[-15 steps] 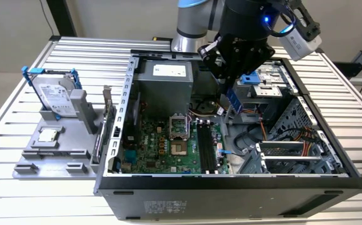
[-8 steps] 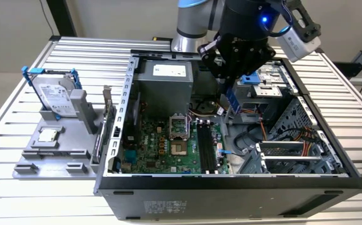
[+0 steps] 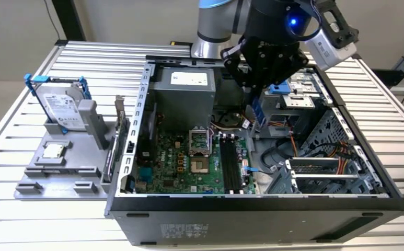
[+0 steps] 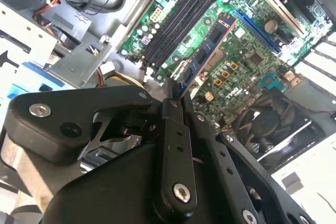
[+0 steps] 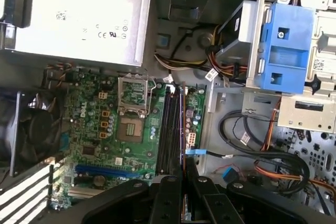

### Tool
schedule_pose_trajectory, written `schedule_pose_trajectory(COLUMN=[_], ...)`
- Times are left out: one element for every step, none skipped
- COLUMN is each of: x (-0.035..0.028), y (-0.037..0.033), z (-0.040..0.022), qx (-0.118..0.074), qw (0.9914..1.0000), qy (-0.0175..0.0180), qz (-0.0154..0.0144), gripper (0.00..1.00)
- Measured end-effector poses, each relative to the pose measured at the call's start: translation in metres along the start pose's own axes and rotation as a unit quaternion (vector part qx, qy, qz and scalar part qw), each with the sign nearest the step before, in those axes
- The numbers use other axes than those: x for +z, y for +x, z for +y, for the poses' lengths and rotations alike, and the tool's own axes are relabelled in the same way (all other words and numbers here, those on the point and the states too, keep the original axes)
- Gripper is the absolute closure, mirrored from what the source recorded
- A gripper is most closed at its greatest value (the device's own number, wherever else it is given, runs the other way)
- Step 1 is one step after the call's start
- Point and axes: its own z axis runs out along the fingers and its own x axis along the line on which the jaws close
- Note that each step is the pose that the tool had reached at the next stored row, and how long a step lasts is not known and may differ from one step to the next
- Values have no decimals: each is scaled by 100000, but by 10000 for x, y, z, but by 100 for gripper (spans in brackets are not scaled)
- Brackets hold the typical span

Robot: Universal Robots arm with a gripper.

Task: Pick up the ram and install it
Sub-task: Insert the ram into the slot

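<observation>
— Gripper clenched on the ram, stick showing beyond the fingertips.
— Where's that against the memory slots?
— Above them, apart, a touch to one side. In both wrist views its long axis runs nearly along the slots, so I'd call it close to lined up.
— And the stick itself?
— Thin bluish board, dark chips in a row, one coppery edge. Slots look vacant; past them sits the CPU socket.

The jaws clamp the ram, hanging over the green motherboard.
</observation>
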Motion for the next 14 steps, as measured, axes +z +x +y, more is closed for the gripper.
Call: schedule_pose_trajectory(x=[0, 1, 1, 1, 1, 1, 1, 1, 1, 0, 0, 0, 0, 0], y=[0, 0, 0, 0, 0, 0, 0, 0, 0, 0, 0, 0, 0, 0], z=[0, 0, 0, 0, 0, 0, 0, 0, 0, 0, 0, 0, 0, 0], qx=[423, 827, 1244, 1640, 2024, 2422, 2819, 3200, 3575, 3939, 4309, 4663, 5022, 5395], qw=[99999, 99997, 99992, 99987, 99980, 99971, 99960, 99949, 99936, 99922, 99907, 99891, 99874, 99854], qy=[-1, -5, -3, -1, 1, 6, 8, 8, 13, 20, 23, 24, 25, 27], qz=[-5, -11, -14, -18, -20, -23, -25, -30, -31, -32, -35, -38, -43, -46], gripper=[100, 100, 100, 100, 100, 100, 100, 100, 100, 100, 100, 100, 100, 100])
